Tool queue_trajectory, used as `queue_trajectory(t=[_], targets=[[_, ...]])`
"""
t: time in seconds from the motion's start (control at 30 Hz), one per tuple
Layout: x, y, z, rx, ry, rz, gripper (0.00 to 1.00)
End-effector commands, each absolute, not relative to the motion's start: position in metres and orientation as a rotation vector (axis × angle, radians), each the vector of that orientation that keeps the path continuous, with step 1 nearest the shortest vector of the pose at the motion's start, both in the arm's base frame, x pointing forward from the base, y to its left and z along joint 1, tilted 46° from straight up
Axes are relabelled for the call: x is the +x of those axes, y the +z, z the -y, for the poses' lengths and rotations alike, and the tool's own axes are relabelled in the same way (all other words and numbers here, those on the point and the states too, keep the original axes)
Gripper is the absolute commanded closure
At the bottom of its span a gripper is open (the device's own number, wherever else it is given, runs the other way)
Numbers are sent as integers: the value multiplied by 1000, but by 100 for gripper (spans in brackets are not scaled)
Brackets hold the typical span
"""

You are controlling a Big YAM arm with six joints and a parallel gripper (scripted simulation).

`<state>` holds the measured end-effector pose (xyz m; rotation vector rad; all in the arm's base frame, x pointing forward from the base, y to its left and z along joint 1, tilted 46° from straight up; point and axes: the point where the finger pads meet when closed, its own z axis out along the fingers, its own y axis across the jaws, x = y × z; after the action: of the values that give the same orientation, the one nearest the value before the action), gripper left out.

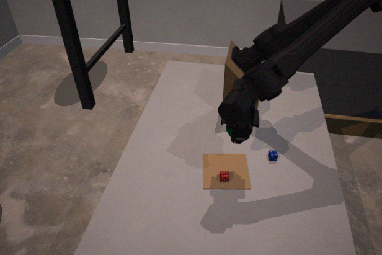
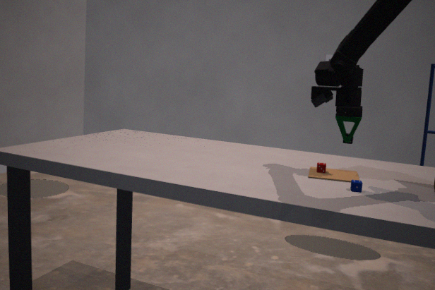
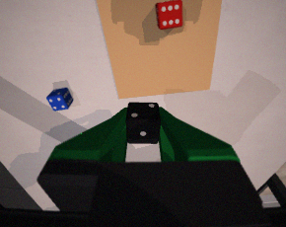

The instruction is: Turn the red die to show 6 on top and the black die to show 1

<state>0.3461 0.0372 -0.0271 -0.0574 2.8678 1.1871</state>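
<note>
Pincer (image 3: 142, 129): clamped on the black die (image 3: 142, 123), high above the desk (image 1: 155, 154).
Red die (image 1: 224, 176): on the mat (image 1: 239, 164).
Blue die (image 1: 273, 155): on the desk, just beside the mat.

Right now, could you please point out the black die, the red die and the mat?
black die (image 3: 142, 122), wrist view, its near face between the gripper's fingers
red die (image 1: 224, 176), top view, its top face
mat (image 1: 217, 162), top view, a bare part
</note>
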Motion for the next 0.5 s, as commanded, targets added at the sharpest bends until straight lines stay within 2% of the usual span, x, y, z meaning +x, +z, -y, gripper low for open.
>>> queue_trajectory(t=[0.0, 0.07, 0.47], targets=[[346, -41, -9, 123, 1188, -2875, 80], [365, -26, -4, 90, 1154, -2835, 80], [356, -34, -11, 84, 1171, -2856, 80]])
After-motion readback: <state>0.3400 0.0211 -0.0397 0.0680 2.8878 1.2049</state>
